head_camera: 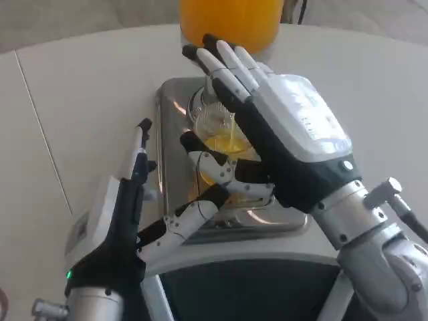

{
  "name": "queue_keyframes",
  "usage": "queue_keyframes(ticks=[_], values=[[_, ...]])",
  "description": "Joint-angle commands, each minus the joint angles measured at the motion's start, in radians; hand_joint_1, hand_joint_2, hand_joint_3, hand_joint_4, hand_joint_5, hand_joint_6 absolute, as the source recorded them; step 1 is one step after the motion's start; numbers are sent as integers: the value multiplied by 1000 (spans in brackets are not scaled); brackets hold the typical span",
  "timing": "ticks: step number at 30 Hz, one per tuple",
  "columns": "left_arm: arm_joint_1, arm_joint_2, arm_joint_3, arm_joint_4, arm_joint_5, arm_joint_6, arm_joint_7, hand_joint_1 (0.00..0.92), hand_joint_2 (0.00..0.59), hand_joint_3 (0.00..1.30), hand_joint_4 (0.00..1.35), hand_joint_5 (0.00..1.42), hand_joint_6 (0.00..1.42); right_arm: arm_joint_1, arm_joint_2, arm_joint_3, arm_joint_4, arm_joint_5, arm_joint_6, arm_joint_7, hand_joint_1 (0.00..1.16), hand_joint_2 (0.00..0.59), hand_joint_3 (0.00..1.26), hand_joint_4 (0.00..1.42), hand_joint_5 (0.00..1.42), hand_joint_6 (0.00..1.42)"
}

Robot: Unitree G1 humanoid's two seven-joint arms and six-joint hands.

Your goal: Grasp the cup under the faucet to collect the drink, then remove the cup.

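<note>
White table [80, 100] | steel tray [167, 127] centre, orange dispenser [231, 20] far | cup [224, 144] standing on tray | right hand [281, 127] spread wide above

No words or numbers could be read anywhere. White back of right hand [304, 127] carried small grey marks, too blurry to read. White back of left hand [117, 221] had small dark mark near wrist, too tiny to tell. Green light glowed low on left wrist, no sign on it.
</note>
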Motion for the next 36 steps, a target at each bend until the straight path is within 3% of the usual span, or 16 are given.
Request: queue_keyframes(ticks=[1, 12, 19, 28, 31, 36], values=[[-15, -7, -16, 15, 17, 20, 14, 179, 52, 0, 0, 196, 407, 41, 3, 12, -71, 3, -26, 17, 418, 466, 64, 0, 0, 80], [-18, 12, -11, 26, -1, 14, 7, 169, 54, 0, 0, 199, 405, 145, 15, -69, -292, 1, -23, -7, 430, 458, 85, 0, 0, 67], [-34, 11, -13, 41, -11, 13, 11, 169, 54, 0, 0, 199, 407, 213, 32, -79, -375, -17, -8, 22, 481, 447, 96, 0, 0, 48], [-80, 0, -7, 99, -30, -4, 42, 194, 52, 0, 0, 210, 407, 411, -14, -96, -485, -9, 18, 204, 480, 464, 104, 0, 0, 34], [-110, 5, -3, 134, -47, -10, 48, 193, 50, 0, 0, 211, 406, 467, -24, -101, -541, -68, 46, 270, 515, 458, 105, 0, 0, 4], [-150, 11, 0, 181, -66, -20, 60, 193, 49, 0, 0, 211, 401, 498, 33, -71, -622, -211, 106, 384, 566, 454, 105, 0, 0, 0]])
